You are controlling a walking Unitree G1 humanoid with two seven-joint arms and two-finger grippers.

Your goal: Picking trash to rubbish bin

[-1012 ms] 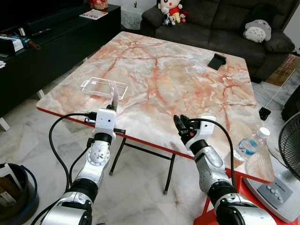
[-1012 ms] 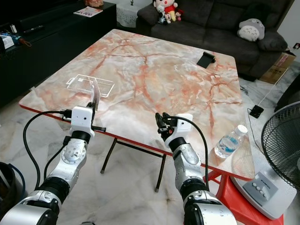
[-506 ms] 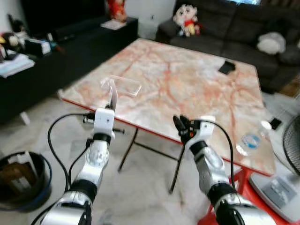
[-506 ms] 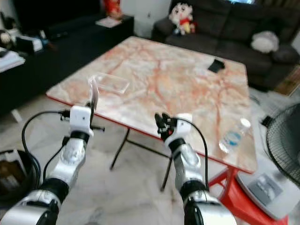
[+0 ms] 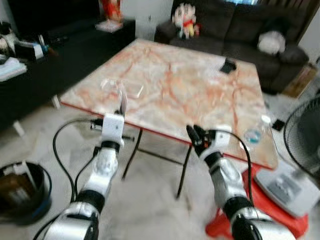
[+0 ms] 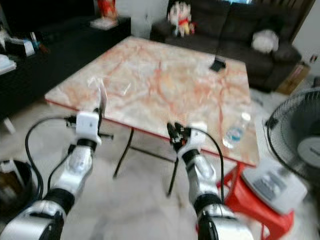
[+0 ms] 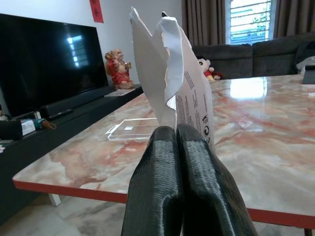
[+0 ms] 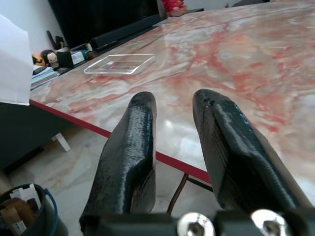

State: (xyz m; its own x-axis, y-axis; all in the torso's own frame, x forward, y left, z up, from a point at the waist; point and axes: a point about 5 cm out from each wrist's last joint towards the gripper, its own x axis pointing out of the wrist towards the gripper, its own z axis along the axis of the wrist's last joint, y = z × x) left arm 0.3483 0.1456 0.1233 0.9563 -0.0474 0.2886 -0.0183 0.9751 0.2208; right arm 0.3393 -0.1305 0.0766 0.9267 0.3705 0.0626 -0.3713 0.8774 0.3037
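The torn white paper wrapper [image 7: 174,83] stands upright, pinched at its lower edge by the left pincer [image 7: 179,142], whose two black fingers are pressed together on it, held up just off the near-left corner of the marble table [image 5: 200,95]. This reads as the carrying step: the trash is in hand and has yet to reach the rubbish bin [image 5: 20,192], a dark round tub with a blue rim that sits on the floor well to the left of the table and already holds some packaging. The right pincer [image 8: 174,142] hovers near the table's near edge with its fingers spread and nothing between them. On the table a clear plastic tray [image 5: 122,87] lies near the left corner, a plastic water bottle [image 5: 253,134] near the right corner. The next move likely calls for turning left toward the bin, bringing the left pincer over its mouth and parting the fingers.
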